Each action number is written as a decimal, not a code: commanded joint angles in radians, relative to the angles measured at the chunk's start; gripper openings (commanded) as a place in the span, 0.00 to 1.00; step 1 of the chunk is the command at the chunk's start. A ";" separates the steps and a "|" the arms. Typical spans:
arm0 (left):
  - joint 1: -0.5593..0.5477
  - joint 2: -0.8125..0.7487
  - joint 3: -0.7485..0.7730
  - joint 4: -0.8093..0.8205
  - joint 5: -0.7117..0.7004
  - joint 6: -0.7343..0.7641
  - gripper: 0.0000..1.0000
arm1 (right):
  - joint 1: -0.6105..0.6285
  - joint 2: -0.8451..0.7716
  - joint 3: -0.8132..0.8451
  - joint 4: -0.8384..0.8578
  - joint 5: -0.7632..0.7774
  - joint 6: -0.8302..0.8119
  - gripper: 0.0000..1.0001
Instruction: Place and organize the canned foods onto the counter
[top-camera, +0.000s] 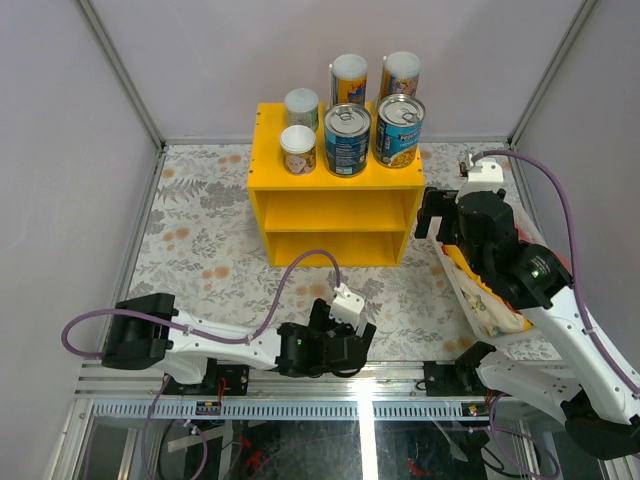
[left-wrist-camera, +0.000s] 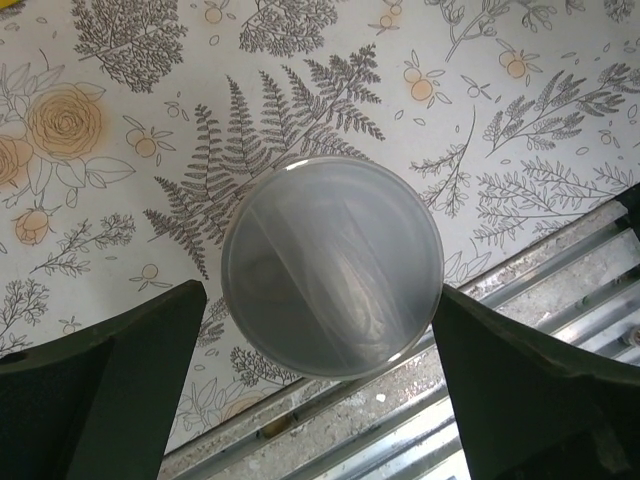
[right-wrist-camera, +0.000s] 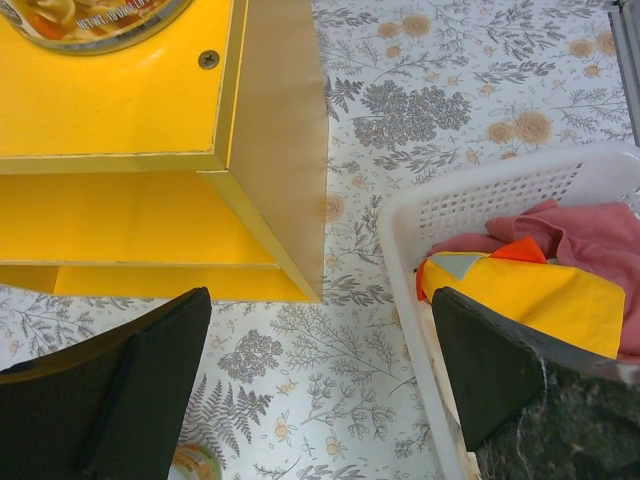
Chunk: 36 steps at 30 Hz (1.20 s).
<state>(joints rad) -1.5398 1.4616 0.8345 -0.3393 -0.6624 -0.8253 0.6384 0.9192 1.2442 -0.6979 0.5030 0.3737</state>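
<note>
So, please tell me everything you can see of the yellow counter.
The counter is a yellow box, seemingly painted wood, with a flat top and two open front compartments, one above the other, both empty. It stands on the floral table cover, at the far middle. Six cans stand on its top. A screw shows near one top corner.

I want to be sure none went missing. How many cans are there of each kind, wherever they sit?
Wide blue tins: 2
Tall cans: 2
Small white-lidded cans: 2
Can between the fingers of the left gripper, only its lid seen: 1
Total: 7, six of them on the counter.
</note>
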 joint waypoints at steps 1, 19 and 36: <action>-0.025 0.012 -0.038 0.143 -0.121 0.005 0.93 | -0.008 0.001 -0.012 0.042 -0.023 -0.009 0.99; -0.125 0.124 -0.077 0.269 -0.410 -0.052 0.90 | -0.008 -0.009 -0.024 0.040 -0.052 -0.016 0.99; -0.147 0.076 -0.083 0.263 -0.491 -0.049 0.39 | -0.008 -0.012 -0.021 0.037 -0.071 -0.008 0.99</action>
<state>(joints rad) -1.6516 1.5814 0.7502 -0.1204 -1.0546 -0.8661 0.6384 0.9199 1.2175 -0.6930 0.4500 0.3733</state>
